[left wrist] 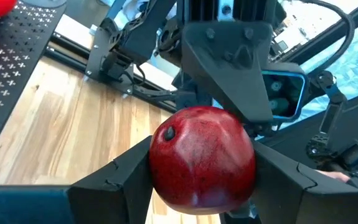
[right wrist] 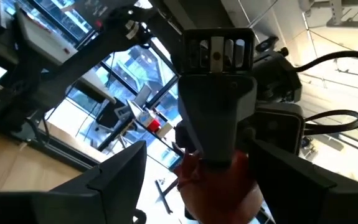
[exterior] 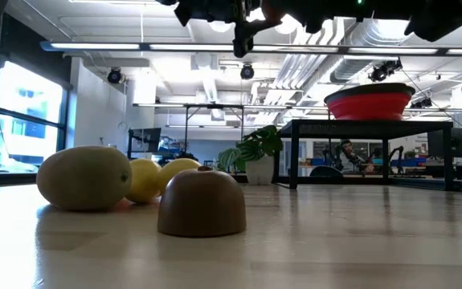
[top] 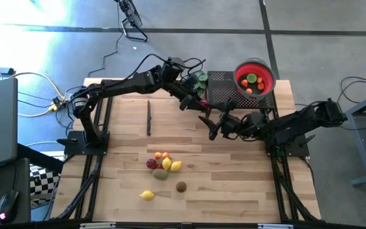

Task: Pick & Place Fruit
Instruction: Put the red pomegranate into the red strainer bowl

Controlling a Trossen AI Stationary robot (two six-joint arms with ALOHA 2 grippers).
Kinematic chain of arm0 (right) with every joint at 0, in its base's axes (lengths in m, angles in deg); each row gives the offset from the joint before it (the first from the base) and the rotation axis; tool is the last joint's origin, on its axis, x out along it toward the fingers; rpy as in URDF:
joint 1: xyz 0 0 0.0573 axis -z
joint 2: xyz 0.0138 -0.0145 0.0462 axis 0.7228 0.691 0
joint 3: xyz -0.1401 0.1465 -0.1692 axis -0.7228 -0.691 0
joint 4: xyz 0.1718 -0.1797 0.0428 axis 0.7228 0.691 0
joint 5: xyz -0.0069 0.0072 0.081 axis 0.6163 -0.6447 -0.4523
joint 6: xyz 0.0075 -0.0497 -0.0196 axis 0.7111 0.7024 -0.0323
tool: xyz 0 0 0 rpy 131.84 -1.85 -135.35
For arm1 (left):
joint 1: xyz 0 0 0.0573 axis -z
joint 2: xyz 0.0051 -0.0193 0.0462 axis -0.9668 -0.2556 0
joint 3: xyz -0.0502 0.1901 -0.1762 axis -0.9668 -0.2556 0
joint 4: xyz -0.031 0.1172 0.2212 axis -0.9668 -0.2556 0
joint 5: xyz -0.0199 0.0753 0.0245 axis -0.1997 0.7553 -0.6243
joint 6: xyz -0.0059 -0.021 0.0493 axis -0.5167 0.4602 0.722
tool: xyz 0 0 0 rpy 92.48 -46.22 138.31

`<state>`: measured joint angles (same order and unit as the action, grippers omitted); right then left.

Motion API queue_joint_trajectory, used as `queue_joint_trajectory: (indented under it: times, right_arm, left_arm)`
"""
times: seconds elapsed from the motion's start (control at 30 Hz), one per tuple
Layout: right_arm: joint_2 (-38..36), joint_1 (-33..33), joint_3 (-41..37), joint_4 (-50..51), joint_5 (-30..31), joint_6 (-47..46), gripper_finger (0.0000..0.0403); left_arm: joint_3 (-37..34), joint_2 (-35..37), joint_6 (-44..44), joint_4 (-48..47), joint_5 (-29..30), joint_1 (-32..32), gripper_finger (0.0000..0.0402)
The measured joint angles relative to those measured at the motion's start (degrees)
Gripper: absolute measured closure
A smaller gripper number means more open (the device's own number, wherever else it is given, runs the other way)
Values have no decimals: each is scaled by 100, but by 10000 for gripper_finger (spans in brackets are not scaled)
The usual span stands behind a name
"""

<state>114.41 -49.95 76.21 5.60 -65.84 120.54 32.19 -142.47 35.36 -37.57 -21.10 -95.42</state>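
Red and glossy, a round toy fruit (left wrist: 202,158) sits clamped between the fingers of the left end effector (top: 203,104), up in the air just short of the black perforated stand (top: 223,87) that carries the red bowl (top: 254,76). The right end effector (top: 216,127) faces it nose to nose on the near side of that stand; its own wrist view shows its jaws spread wide on either side of the red fruit, not yet gripping it.

This looks like a handover in progress: the left arm presents the fruit, the right arm is lined up to take it.

By my judgement, the next move asks the right end effector to close on the fruit before the left lets go, then carry it up over the bowl's rim and drop it in with the few fruits (top: 251,82) already there.

Well away from the bowl, toward the tabletop's (top: 240,184) front edge, lies a cluster of small fruits (top: 162,164), with a yellow one (top: 147,195) and a brown one (top: 181,186) beside it.
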Motion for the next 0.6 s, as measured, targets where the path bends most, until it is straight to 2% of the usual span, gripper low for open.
queue_joint_trajectory:
  times: [0.17,0.3,0.6]
  right_arm:
    - [0,220,0,58,2,-158,128]
    - [2,340,0,225,-286,-395,128]
    - [2,345,0,194,-428,-400,128]
  left_arm:
    - [0,0,-66,12,-99,15,190]
    - [0,0,-68,3,-114,13,190]
    - [0,0,-70,0,-112,13,190]
